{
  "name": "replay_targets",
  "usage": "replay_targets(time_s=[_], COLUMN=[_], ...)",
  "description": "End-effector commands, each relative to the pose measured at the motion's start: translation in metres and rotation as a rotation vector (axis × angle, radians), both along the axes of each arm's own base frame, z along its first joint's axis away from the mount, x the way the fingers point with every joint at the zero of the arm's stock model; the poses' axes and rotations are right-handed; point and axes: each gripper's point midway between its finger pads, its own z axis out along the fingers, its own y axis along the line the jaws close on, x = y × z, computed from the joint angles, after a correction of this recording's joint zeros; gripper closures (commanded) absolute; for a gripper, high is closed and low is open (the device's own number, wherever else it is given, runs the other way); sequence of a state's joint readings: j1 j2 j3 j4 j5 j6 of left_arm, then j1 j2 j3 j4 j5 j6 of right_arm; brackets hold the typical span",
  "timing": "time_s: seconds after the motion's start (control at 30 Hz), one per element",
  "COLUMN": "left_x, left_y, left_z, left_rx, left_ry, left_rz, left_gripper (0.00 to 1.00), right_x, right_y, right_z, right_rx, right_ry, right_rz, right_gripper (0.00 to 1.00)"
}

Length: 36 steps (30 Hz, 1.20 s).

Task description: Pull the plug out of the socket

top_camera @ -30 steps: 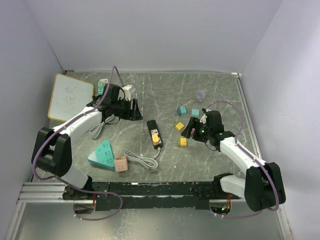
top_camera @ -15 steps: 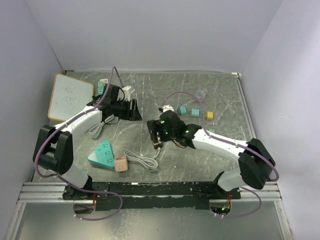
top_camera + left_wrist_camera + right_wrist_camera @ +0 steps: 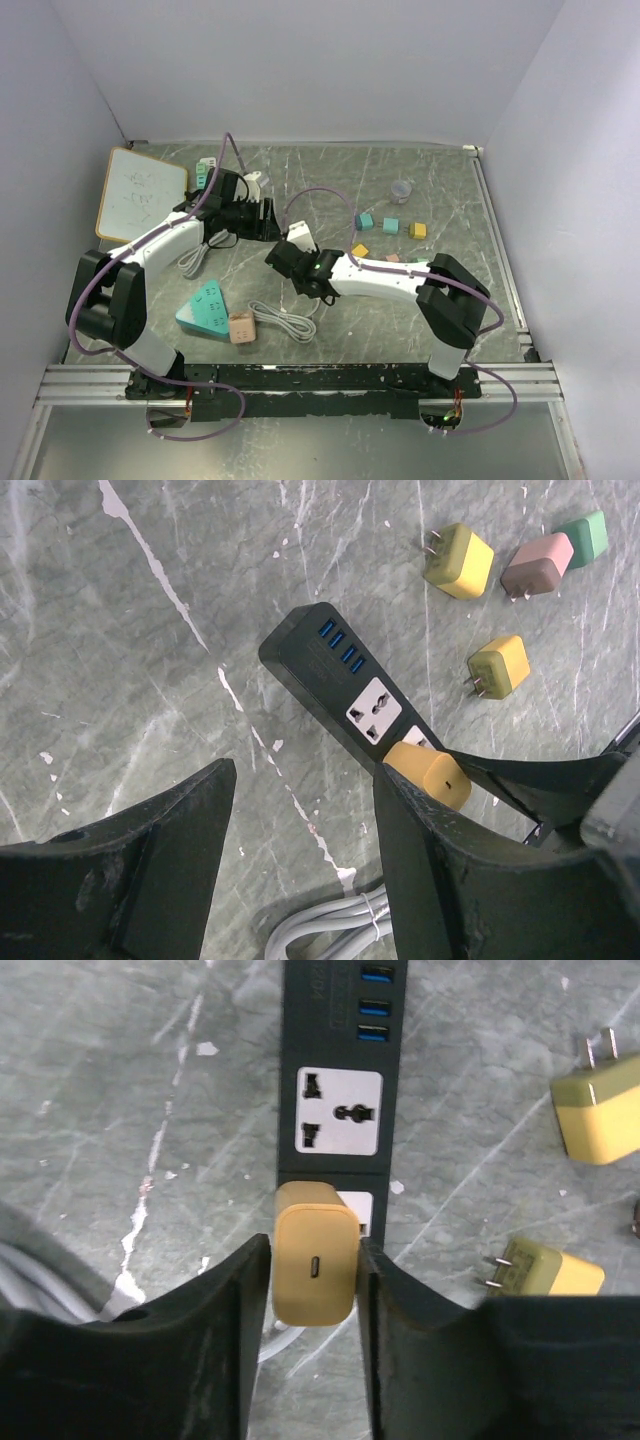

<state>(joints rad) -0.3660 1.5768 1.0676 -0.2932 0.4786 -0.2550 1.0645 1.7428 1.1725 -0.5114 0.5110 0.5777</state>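
Plug (image 3: 314, 1265) stands upright in the socket strip (image 3: 338, 1110), gripped by right tool (image 3: 312, 1278); left tool (image 3: 303, 785) wide.

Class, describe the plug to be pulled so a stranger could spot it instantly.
On the grey table, find the black power strip. At the end opposite its blue USB ports stands the yellow plug. Unlike the loose yellow plugs nearby, it is plugged in, clasped by the right gripper.
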Motion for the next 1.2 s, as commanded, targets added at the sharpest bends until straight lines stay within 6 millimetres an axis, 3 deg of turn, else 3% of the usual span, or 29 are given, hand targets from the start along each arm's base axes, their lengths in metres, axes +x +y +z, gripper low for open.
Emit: replay_targets(time_s=[0.0,0.33,0.53,0.77,1.17], left_x=[0.002,-0.003,-0.016,-0.029,-0.052], left_y=[0.001,-0.004,-0.024,-0.033,-0.039], left_z=[0.009,-0.005,-0.020,-0.053,-0.106], left_rx=[-0.017,-0.034,-0.146,-0.137,0.086], left_ry=[-0.015,0.040,0.167,0.343,0.468], left_rz=[-0.004,-0.029,-0.093,-0.047,-0.017], left_gripper=[0.32,0.32,0.32,0.37,0.37], right_x=[0.006,0.006,0.003,0.001,0.006], right_y=[-0.009,-0.002,0.007,0.012,0.013], right_z=[-0.002,-0.002,0.006,0.005,0.015], right_rx=[-0.074,-0.021,0.079,0.116,0.136], right_ry=[-0.038,-0.039,-0.043,-0.032,-0.058], right_rz=[-0.050,-0.047,-0.015,-0.016,-0.022], right_gripper=[0.65,0.88,1.00,1.00,1.00])
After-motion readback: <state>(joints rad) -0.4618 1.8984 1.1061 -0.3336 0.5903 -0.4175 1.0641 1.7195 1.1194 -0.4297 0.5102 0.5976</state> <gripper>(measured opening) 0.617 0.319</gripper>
